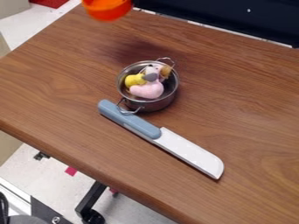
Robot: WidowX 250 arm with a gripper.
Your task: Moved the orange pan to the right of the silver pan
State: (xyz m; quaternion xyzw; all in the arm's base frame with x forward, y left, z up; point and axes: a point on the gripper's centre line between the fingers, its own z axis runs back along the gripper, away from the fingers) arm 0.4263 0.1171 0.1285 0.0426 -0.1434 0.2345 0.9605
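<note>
I see a brown wood-grain counter (251, 92), a soft shadow lying across its upper part. Past its top edge I've got a dark, near-black panel (234, 19). Beyond the lower-left edge I make out pale floor (43, 164), a pink patch (71, 171) on it, and a black leg (92, 195) ending in a caster (93, 217).

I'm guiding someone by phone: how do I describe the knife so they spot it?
On the brown wood-grain table stands a round silver metal pot holding pink and yellow toys. Just below it in the picture lies a long knife, blue-grey handle, white blade pointing lower right. Unlike the pot, it is flat and narrow.
</note>
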